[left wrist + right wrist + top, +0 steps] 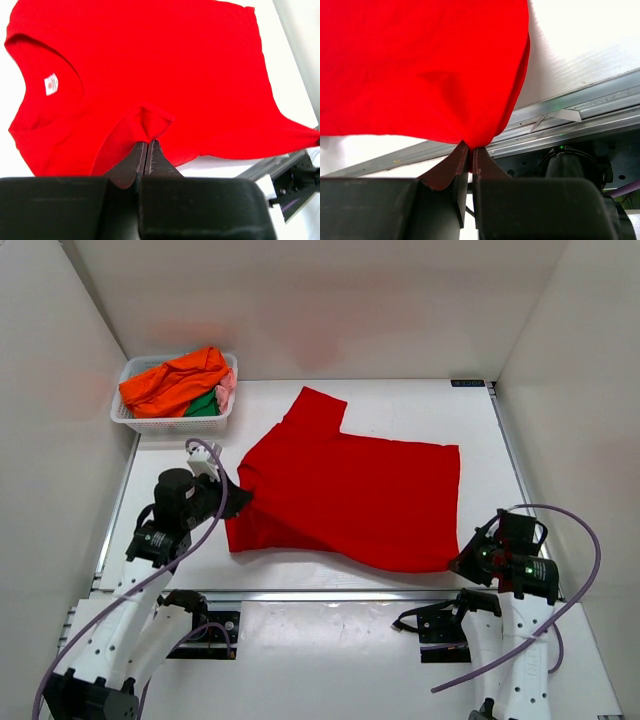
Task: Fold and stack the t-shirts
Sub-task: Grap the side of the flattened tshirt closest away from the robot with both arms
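Jaws of both arms are closed on the red t-shirt (350, 490), the left gripper (237, 502) pinching its near sleeve and the right gripper (461, 562) its near hem corner, so its long axis runs left to right between them, well short of the far-left basket (170, 424).

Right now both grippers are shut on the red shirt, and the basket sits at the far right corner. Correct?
Not quite. The top view shows the basket at the far left corner. The left gripper and right gripper are shut on the red shirt.
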Robot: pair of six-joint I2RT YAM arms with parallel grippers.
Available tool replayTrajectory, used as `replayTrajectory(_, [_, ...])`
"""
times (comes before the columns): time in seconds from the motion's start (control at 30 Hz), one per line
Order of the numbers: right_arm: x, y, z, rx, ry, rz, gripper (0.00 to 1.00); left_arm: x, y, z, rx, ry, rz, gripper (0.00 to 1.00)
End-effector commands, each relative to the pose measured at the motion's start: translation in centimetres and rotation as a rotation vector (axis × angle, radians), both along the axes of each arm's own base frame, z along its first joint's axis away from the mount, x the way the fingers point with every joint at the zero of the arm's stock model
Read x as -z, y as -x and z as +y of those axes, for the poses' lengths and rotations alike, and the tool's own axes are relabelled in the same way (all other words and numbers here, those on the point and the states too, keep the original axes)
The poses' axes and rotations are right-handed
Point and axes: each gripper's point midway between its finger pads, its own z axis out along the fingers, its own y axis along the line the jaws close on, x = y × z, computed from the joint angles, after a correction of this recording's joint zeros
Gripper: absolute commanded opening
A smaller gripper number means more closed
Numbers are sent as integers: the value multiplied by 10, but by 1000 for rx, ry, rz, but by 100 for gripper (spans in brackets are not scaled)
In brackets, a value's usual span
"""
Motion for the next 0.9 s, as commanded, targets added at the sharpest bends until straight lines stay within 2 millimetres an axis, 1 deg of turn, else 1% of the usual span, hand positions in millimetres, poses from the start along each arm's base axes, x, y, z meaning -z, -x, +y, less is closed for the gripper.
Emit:
replayTrajectory(0.0, [-4, -13, -1, -18, 11, -26, 0, -29, -19, -4, 4, 26, -78, 0])
replayTrajectory(0.03, [-1, -14, -1, -7, 5, -16, 1, -29, -22, -9, 21, 30, -78, 0])
replayTrajectory(0.07, [0, -15, -2, -11, 9, -4, 0, -35, -26, -8, 13, 32, -96, 0])
replayTrajectory(0.13, [5, -16, -2, -6, 1, 23, 0, -30, -35, -10, 13, 25, -78, 0])
replayTrajectory(0.2, [10, -16, -1, -11, -4, 46, 0, -31, -39, -13, 26, 28, -81, 0])
replayTrajectory(0.37, [22, -21, -2, 11, -36, 96, 0, -21, -54, -13, 26, 4, -63, 0])
replayTrajectory(0.4, [22, -23, -1, 20, -50, 95, 0, -20, -58, -11, 18, 2, -62, 0])
replayTrajectory(0.43, [22, -26, -3, 18, -43, 82, 0, -19, -59, -14, 26, 0, -59, 0])
replayTrajectory(0.5, [25, -26, -5, 28, -37, 98, 0, -15, -65, -15, 30, -6, -49, 0])
replayTrajectory(0.6, [24, -31, -12, 52, -15, 105, 0, -18, -73, -18, 41, -10, -54, 0])
replayTrajectory(0.63, [26, -31, -13, 51, -11, 110, 0, -13, -76, -18, 44, -13, -44, 0])
replayTrajectory(0.7, [27, -33, -14, 58, -20, 116, 0, -10, -81, -20, 49, -23, -38, 0])
replayTrajectory(0.73, [30, -33, -15, 70, -28, 121, 0, -15, -85, -23, 59, -17, -43, 0])
replayTrajectory(0.77, [28, -37, -16, 76, -30, 108, 0, -14, -89, -23, 57, -21, -42, 0])
replayTrajectory(0.8, [31, -37, -17, 90, -36, 114, 0, -17, -92, -22, 57, -22, -47, 0])
replayTrajectory(0.83, [31, -40, -18, 94, -34, 107, 0, -15, -94, -25, 66, -25, -39, 0])
replayTrajectory(0.87, [30, -42, -18, 102, -42, 102, 0, -17, -97, -25, 70, -29, -49, 0])
